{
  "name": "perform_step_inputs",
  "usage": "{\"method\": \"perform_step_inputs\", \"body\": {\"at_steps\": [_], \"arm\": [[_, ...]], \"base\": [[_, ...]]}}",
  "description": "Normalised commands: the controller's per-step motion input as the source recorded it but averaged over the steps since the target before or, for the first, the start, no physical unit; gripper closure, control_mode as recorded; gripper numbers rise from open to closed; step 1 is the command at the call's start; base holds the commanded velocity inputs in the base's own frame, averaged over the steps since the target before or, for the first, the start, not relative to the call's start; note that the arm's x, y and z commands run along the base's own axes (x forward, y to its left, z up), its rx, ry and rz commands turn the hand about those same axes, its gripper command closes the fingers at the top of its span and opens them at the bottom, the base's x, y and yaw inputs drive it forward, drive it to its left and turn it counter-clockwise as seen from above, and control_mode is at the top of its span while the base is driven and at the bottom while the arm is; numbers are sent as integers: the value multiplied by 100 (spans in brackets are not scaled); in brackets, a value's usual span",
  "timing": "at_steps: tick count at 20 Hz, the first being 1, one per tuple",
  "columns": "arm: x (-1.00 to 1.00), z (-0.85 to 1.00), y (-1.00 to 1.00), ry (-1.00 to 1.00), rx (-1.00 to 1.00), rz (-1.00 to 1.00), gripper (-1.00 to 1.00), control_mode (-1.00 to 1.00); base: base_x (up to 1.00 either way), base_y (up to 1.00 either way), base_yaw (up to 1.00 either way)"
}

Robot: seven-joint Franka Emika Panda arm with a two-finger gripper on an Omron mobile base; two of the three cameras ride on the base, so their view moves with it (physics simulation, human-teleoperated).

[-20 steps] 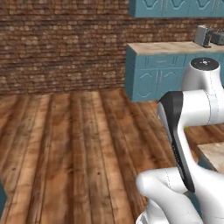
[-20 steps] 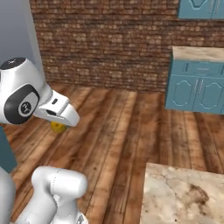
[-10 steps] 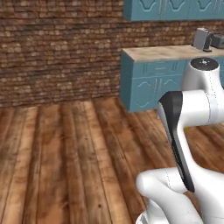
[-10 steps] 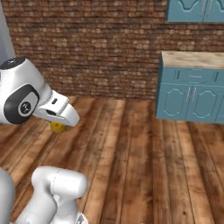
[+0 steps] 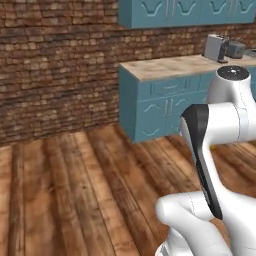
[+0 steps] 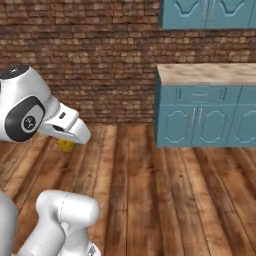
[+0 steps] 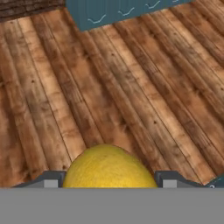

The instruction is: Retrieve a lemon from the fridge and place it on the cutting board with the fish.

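The lemon (image 7: pixel 109 167) is gripped in the gripper (image 7: pixel 107 180), well short of the blue cabinet (image 6: pixel 205 112); it could be dropped if jolted in transit.

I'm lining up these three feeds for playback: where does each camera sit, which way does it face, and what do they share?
Left base view: behind the arm's left, facing the brick wall and teal cabinets; white arm at lower right.
Right base view: behind the arm's right, same wall and cabinets; arm at left, lemon under the hand.
Hand view: on the hand, looking down at the plank floor; gripper shut on the lemon.
Shared: cabinets, floor.
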Motion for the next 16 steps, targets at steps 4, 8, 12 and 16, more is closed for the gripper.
{"method": "perform_step_inputs", "body": {"at_steps": [4, 8, 12, 16], "arm": [[0, 0, 0, 0, 0, 0, 100, 100], [0, 0, 0, 0, 0, 0, 100, 100], [0, 0, 0, 0, 0, 0, 100, 100], [0, 0, 0, 0, 0, 0, 100, 100]], "base": [[100, 12, -38], [72, -1, -61], [43, -12, -74], [27, -24, -76]]}}
